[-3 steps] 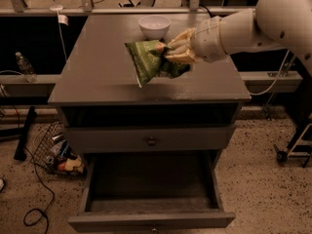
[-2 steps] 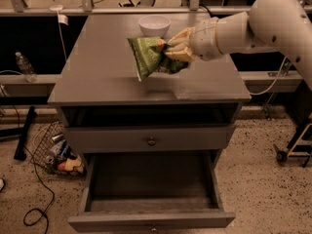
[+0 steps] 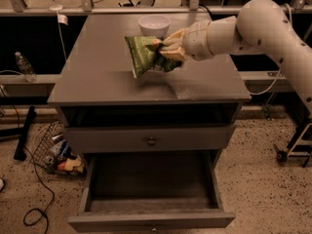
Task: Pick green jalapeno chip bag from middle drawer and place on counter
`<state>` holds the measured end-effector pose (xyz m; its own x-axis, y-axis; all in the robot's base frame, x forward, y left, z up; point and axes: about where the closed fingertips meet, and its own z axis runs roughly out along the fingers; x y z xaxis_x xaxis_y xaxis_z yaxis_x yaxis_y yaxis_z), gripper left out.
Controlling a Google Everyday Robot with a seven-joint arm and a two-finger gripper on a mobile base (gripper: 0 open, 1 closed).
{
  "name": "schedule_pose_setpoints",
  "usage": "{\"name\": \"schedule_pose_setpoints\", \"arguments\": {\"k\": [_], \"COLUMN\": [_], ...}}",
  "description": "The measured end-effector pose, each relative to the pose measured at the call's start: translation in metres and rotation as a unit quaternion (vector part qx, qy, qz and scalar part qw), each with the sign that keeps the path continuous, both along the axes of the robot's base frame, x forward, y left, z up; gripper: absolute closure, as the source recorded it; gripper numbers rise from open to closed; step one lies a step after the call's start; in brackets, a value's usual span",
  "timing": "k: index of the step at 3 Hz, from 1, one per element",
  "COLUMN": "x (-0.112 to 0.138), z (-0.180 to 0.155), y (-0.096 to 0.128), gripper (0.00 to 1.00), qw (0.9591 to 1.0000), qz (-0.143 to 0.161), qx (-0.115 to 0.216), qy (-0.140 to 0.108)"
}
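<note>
Above counter (image 3: 97, 79), tool (image 3: 164, 50) clamped on green jalapeno chip bag (image 3: 142, 55), hiding bag's gripped edge.

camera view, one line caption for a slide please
Gripper holds the green jalapeno chip bag over the counter near the white bowl; the middle drawer stands open below.

Robot lab; speckled floor (image 3: 258, 179), loose cables (image 3: 36, 199), wire basket (image 3: 51, 147); gripper (image 3: 164, 50) with chip bag (image 3: 140, 56) over counter (image 3: 97, 79)

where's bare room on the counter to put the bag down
The counter is bare left of the bag to its left edge, and along the front strip. Crowded at back middle: the bowl, with the gripper holding the bag just in front of it.
</note>
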<state>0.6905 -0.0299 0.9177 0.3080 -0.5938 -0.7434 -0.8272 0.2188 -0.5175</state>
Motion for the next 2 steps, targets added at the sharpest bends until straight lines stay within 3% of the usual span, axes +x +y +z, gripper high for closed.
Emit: {"name": "schedule_pose_setpoints", "arguments": {"k": [2], "x": [-0.0003], "z": [-0.0022], "y": [0.0055], "gripper": [0.27], "qw": [1.0000], "qz": [0.004], "qx": [0.000], "qy": [0.002]}}
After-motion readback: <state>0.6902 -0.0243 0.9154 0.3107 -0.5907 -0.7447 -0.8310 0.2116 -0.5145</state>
